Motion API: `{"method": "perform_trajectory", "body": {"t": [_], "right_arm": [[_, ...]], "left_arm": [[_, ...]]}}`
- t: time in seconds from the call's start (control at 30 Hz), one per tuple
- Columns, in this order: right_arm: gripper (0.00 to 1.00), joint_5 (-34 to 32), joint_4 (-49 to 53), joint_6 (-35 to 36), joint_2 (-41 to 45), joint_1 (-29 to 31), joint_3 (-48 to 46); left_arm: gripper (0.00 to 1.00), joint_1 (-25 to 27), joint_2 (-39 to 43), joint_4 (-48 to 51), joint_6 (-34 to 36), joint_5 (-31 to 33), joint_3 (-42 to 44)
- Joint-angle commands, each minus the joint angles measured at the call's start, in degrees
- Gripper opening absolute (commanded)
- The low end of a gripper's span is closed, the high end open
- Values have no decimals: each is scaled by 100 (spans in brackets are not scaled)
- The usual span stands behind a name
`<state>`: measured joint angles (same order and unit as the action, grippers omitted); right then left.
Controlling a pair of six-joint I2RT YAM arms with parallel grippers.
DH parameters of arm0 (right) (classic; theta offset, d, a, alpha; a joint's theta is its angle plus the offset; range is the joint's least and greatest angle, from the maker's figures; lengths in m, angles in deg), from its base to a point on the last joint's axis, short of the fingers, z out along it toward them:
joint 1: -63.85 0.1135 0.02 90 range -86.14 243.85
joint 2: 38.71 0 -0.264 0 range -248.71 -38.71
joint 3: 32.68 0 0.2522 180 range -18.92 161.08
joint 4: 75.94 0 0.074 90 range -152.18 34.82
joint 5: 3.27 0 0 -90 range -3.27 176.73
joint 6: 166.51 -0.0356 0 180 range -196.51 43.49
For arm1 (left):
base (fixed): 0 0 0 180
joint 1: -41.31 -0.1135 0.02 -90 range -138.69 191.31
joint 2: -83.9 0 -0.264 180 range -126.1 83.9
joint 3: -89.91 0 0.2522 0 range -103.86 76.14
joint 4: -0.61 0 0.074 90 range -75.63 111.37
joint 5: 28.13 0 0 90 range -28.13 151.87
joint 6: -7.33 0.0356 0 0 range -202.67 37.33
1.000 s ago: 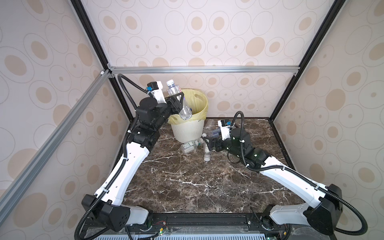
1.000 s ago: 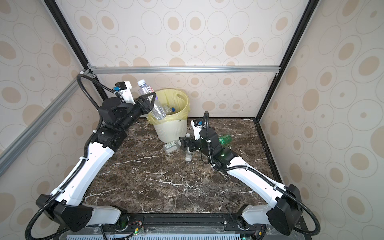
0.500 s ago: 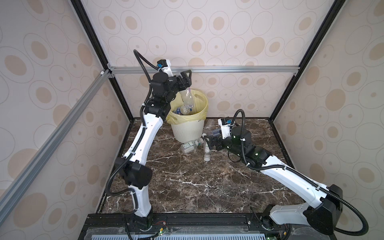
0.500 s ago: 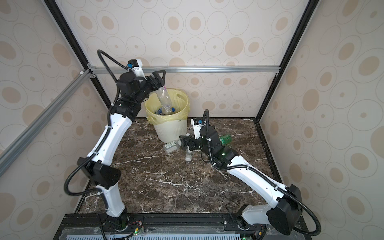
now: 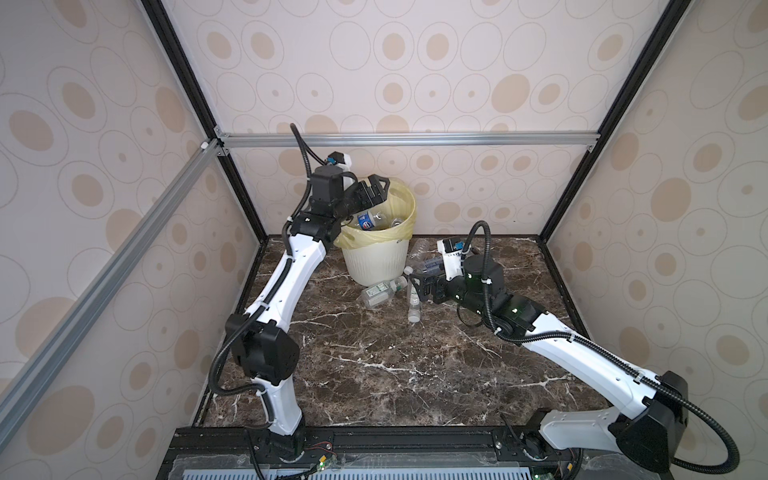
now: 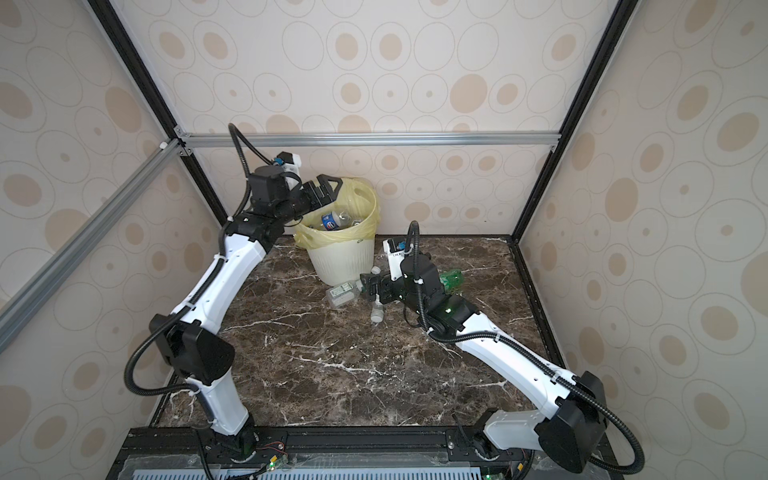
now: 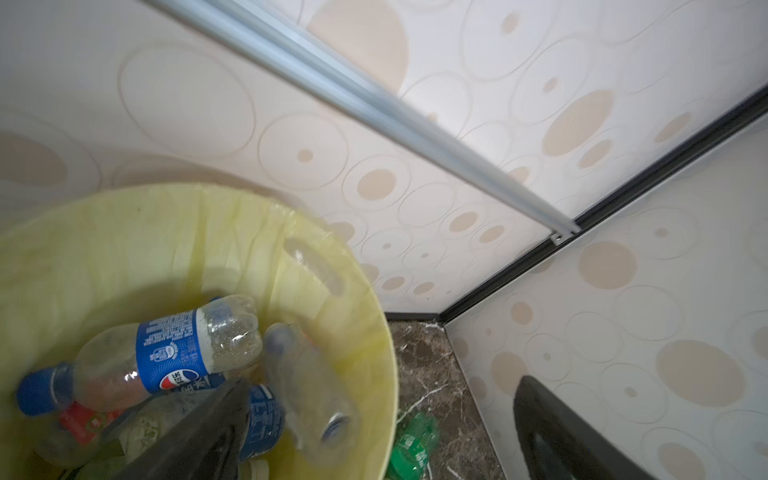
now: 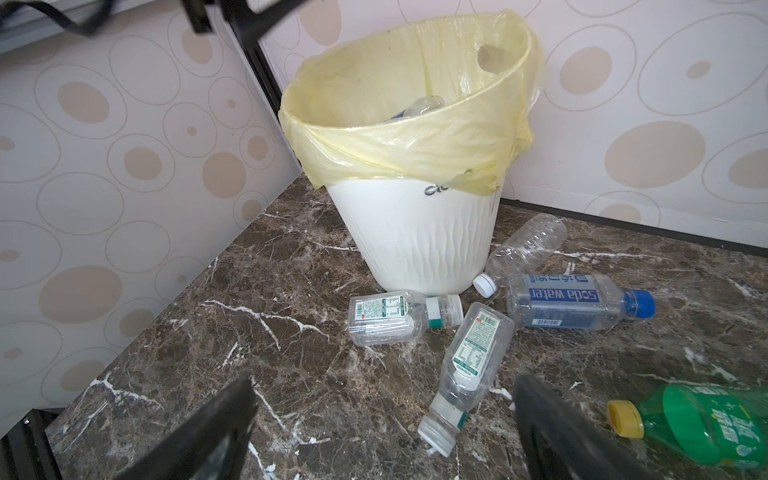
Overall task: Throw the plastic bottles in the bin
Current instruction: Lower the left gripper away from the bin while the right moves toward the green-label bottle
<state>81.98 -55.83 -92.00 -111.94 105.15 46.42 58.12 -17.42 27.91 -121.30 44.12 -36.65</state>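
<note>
- Toward 11 o'clock of the counter (image 5: 374, 374), the left tool (image 5: 378, 189) is held over the bin (image 5: 376, 262), jaws spread, nothing gripped.
- Inside the bin, plastic bottles (image 7: 174, 353) are seen, one of them blurred.
- From 4 to 6 o'clock of the bin, five more bottles (image 8: 473, 353) are laid on the counter.
- Just beside these, the right tool (image 5: 417, 286) is released and empty.

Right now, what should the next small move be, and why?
Probably lower the right gripper onto the nearer green-labelled bottle, which lies just ahead of its open jaws. Several bottles lie on the table beside the bin, and the left gripper hangs open and empty over it.
</note>
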Motion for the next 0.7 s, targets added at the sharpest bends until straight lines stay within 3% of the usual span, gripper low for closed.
{"method": "perform_trajectory", "body": {"t": [0.0, 0.33, 0.67], "right_arm": [[100, -71, -87, -74, 0, 36, -70], [100, -968, 616, -467, -90, -132, -32], [100, -860, 829, -985, -900, -263, -308]], "left_arm": [[99, -6, 577, -544, 116, -152, 387], [99, 121, 1565, -1186, 111, -298, 1936], [99, 334, 2284, -1477, -63, -525, 3909]]}}
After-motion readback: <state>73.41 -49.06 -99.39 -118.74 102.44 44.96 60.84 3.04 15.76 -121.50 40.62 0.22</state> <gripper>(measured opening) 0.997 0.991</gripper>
